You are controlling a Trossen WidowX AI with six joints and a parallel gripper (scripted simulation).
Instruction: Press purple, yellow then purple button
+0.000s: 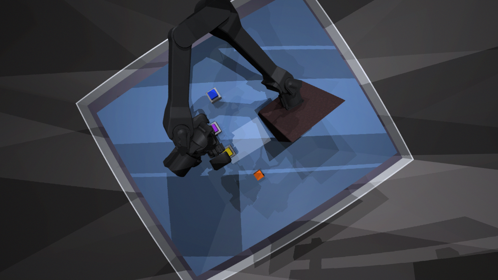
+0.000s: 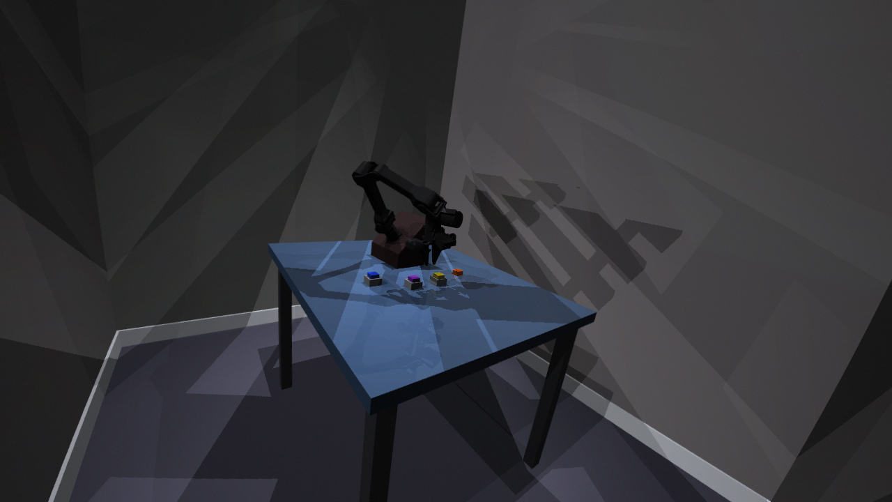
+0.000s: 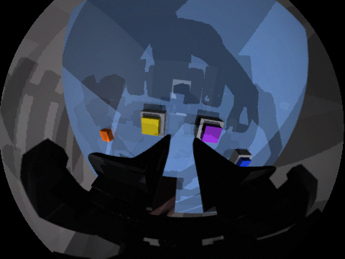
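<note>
The purple button [image 1: 215, 128] [image 2: 412, 278] [image 3: 211, 134] and the yellow button [image 1: 228, 151] [image 2: 438, 275] [image 3: 151, 125] sit side by side on grey housings on the blue table [image 1: 313, 167] [image 2: 436, 337]. Both caps stand up and nothing touches them. My gripper [image 1: 222, 155] [image 2: 434, 252] [image 3: 182, 139] hangs above the table with its fingers partly apart and nothing between them. In the wrist view the gap between the fingers lies between the two buttons. In the top view the fingers are just left of the yellow button.
A blue button [image 1: 212, 94] [image 2: 373, 275] [image 3: 244, 162] sits beyond the purple one. A small orange block [image 1: 258, 175] [image 2: 458, 271] [image 3: 106, 135] lies past the yellow button. The arm stands on a dark brown plinth [image 1: 313, 107] [image 2: 396, 249].
</note>
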